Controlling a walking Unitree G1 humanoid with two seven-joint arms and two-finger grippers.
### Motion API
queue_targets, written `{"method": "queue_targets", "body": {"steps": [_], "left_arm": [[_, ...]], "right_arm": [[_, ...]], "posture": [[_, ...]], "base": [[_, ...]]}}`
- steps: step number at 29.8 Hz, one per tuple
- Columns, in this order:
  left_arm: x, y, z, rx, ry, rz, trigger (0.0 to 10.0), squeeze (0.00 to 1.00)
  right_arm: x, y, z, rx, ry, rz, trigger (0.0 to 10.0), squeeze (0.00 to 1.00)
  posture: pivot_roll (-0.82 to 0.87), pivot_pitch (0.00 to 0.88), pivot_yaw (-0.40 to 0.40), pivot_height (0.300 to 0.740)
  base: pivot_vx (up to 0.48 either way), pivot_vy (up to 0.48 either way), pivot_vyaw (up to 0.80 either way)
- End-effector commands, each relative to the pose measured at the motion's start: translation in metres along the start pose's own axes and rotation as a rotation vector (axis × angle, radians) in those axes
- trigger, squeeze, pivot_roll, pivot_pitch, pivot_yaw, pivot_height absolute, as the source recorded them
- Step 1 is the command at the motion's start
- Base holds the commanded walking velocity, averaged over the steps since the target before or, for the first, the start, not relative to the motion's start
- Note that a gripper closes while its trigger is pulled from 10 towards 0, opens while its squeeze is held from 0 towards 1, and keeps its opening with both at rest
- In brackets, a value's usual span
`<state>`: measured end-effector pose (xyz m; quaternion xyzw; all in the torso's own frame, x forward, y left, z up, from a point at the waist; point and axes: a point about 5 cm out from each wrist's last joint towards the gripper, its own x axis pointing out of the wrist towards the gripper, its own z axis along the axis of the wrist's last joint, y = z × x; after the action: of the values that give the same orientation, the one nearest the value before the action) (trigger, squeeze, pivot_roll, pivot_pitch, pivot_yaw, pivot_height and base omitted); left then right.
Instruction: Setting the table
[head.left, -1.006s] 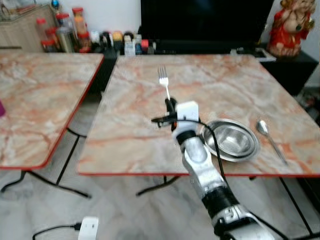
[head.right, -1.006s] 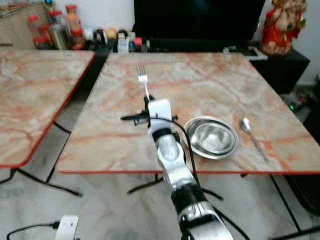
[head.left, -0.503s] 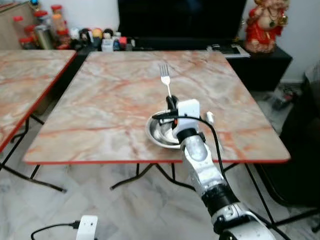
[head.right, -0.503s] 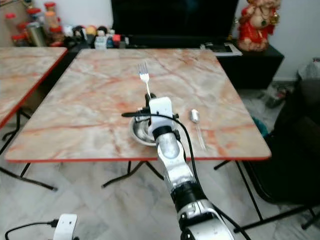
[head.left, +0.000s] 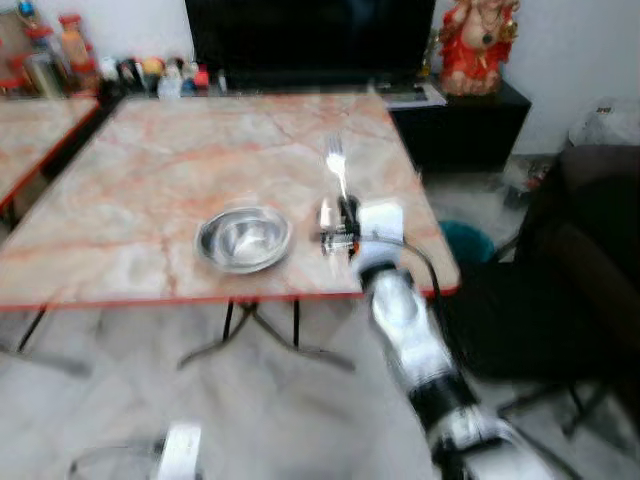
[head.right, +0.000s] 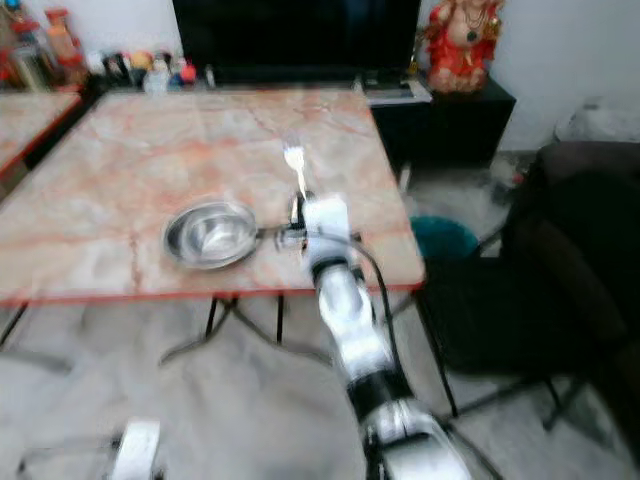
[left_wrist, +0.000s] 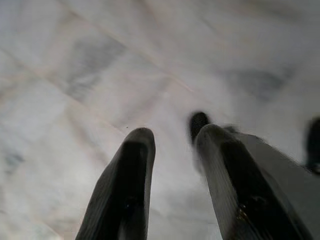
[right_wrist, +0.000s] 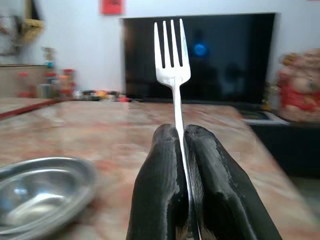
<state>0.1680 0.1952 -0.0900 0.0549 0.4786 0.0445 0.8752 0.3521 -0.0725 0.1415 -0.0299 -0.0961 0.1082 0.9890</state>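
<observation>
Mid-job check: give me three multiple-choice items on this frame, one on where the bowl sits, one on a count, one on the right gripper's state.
1. Where is the steel bowl?
A. On the marble table, near its front edge
B. On the floor
C. On the dark cabinet

2. How many tines does the fork have?
A. Two
B. Three
C. Four

3. What is the right gripper doing?
A. Open above the bowl
B. Shut on the fork's handle, tines up
C. Shut on a cup

Answers: 1 A, the head views show the bowl resting on the marble top close to the red front edge. 2 C, the right wrist view shows four tines. 3 B, both black fingers press the fork's handle with the tines pointing up.
</observation>
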Motion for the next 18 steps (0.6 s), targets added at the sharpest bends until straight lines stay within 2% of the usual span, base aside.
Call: {"method": "queue_targets", "body": {"steps": [1,18], "left_arm": [[-0.0002,0.0106,-0.0007,-0.008,0.000,0.025,10.0,0.00],[0.0002,0.0129,0.0019,-0.026,-0.005,0.054,10.0,0.00]], "right_arm": [[0.0043,0.0101,0.0084,0.014,-0.025,0.027,10.0,0.00],[0.0037,0.0131,0.0067,0.011,-0.015,0.048,10.0,0.00]], "posture": [[-0.02,0.000,0.018,0.740],[-0.02,0.000,0.013,0.740]], "base": [[0.000,0.000,0.00],[0.015,0.000,0.00]]}}
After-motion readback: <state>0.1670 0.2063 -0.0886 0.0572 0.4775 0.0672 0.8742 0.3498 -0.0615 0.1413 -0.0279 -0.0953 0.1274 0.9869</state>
